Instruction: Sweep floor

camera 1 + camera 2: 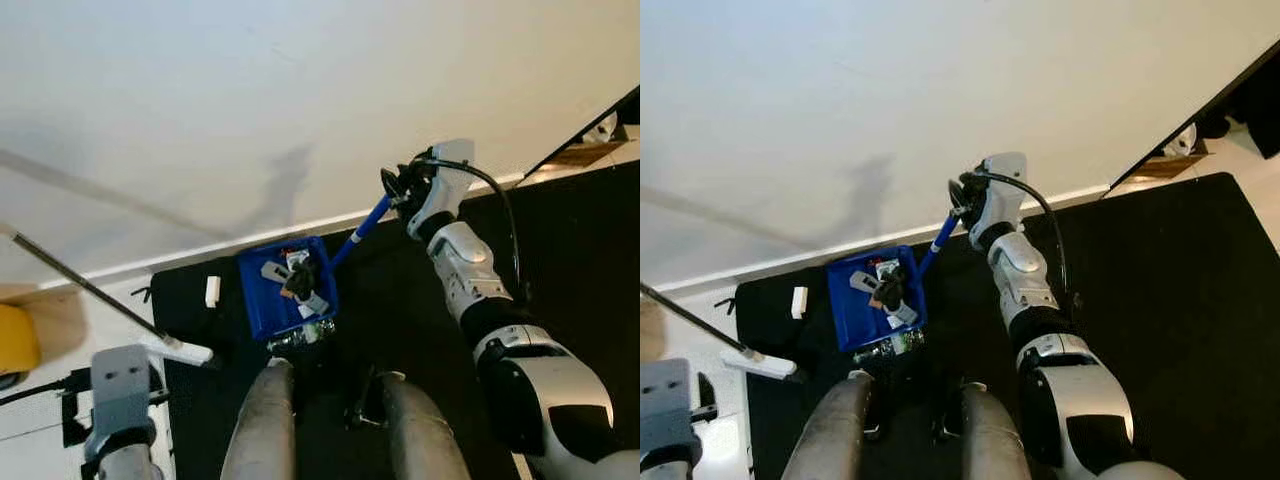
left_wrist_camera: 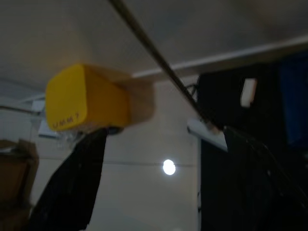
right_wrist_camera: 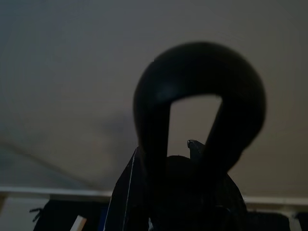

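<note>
A blue dustpan (image 1: 262, 302) rests on the black mat (image 1: 570, 250) near the wall, holding several bits of litter (image 1: 298, 280). Its blue handle (image 1: 362, 230) slants up to my right gripper (image 1: 400, 186), which is shut on it; the handle's black end loop (image 3: 202, 96) looms close in the right wrist view. A broom with a thin dark stick (image 1: 80, 282) and a white head (image 1: 185, 350) leans at the left. My left gripper (image 2: 163, 192) hangs open near the broom head (image 2: 207, 132), with both black fingers (image 2: 72, 183) spread and nothing between them.
A small white piece (image 1: 212, 290) lies on the mat left of the dustpan. A yellow box (image 1: 15, 340) sits on the pale floor at far left. My two legs (image 1: 265, 420) stand just behind the dustpan. The white wall and baseboard (image 1: 200, 250) run close ahead.
</note>
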Tool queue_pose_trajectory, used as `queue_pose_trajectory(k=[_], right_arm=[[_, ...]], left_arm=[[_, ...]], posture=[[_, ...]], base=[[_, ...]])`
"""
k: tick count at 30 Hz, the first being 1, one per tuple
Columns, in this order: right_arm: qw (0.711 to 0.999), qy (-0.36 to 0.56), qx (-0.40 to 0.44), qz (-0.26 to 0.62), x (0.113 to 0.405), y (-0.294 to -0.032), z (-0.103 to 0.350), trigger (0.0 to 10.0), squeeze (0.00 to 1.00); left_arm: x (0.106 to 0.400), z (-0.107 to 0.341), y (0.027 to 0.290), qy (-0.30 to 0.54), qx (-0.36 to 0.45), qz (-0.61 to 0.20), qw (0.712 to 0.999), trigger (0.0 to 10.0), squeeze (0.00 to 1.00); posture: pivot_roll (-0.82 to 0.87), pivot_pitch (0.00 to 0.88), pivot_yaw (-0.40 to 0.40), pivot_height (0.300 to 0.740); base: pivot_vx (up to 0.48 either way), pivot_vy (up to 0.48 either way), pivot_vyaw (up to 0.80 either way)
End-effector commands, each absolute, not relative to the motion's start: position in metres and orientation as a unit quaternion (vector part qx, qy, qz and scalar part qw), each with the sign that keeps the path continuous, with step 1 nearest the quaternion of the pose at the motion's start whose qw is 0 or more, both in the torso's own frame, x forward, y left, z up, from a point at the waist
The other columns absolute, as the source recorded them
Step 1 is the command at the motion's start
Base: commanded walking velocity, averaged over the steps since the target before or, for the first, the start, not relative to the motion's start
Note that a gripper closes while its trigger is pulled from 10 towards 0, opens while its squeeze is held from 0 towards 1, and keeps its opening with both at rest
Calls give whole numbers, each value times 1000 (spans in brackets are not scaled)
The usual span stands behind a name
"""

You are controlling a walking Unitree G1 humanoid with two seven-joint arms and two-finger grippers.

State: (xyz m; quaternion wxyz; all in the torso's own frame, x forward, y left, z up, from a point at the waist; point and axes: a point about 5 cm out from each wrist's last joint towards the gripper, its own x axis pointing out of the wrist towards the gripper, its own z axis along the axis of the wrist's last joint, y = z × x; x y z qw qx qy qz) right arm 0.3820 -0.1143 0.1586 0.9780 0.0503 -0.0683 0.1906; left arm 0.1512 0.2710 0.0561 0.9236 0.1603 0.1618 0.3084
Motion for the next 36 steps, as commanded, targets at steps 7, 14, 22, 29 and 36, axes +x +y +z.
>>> queue_pose_trajectory(k=[7,14,22,29,36], right_arm=[[976,-108,47,182,384,-128,188,10000,0],[973,-103,105,175,373,-131,177,10000,0],[970,-103,144,165,372,-134,178,10000,0],[972,-136,105,160,375,-137,195,10000,0],[967,-160,120,158,370,-141,206,10000,0]], left_arm=[[166,55,297,159,126,323,924,10000,1000],[166,83,272,105,135,241,955,10000,0],[168,108,302,68,180,236,953,10000,0],[172,157,353,21,196,252,947,10000,0],[197,183,340,-38,133,233,963,10000,0]], posture=[[145,283,-40,740],[152,270,-37,740],[179,244,-48,740],[185,215,-38,740],[173,192,-29,740]], base=[[0,0,0],[0,0,0],[0,0,0],[0,0,0],[0,0,0]])
